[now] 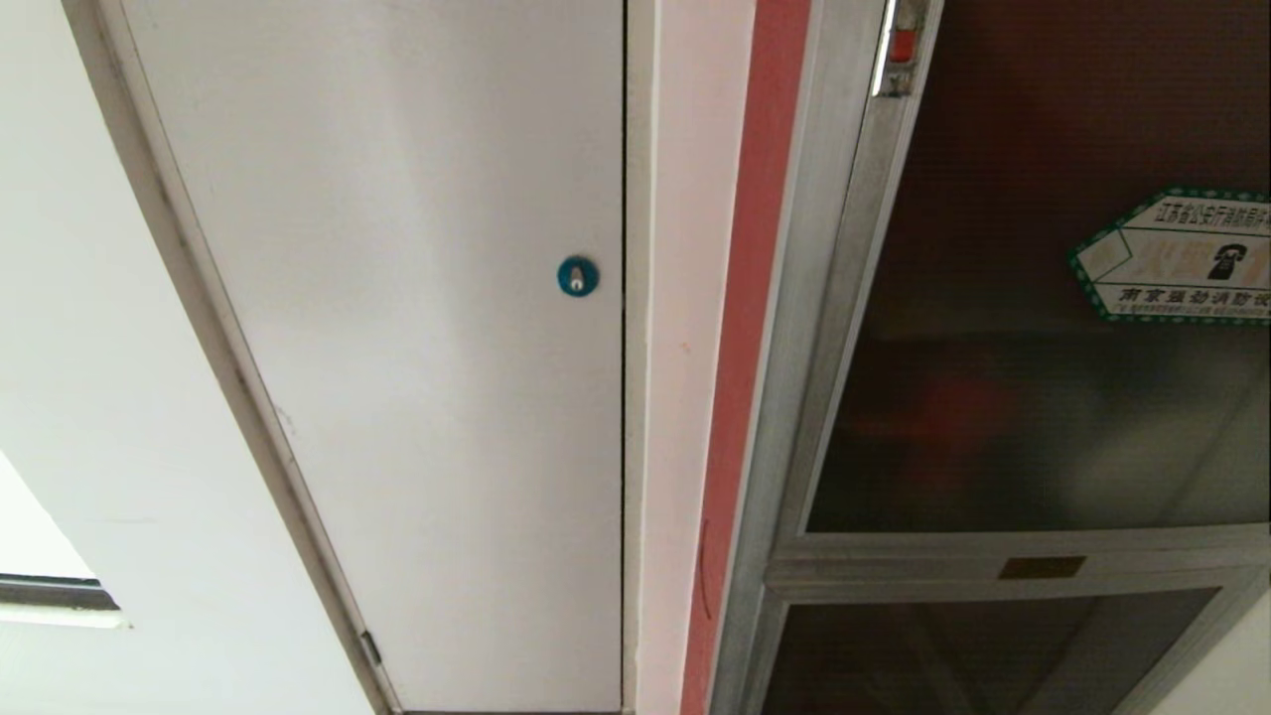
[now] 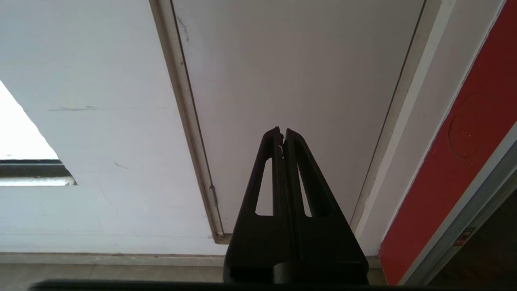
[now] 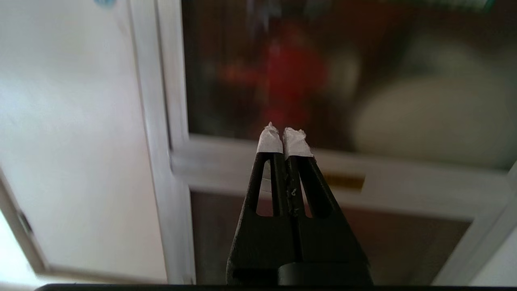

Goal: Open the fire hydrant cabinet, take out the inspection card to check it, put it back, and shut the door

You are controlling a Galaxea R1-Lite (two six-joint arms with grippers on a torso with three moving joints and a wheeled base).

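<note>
white wall and a plain white door [image 1: 417, 348] fill the left; the door [image 1: 1043, 298] of the fire hydrant cabinet [image 1: 794, 417] sits shut on the right. right gripper [image 3: 282, 135] pinched empty, left gripper [image 2: 282, 132] pinched too. risk: closed tips skating off the small red latch [image 1: 902, 45].

We see a beige tiled floor [image 2: 101, 273] strip meeting the white wall [image 2: 80, 218] base; nothing lies visibly on it
</note>
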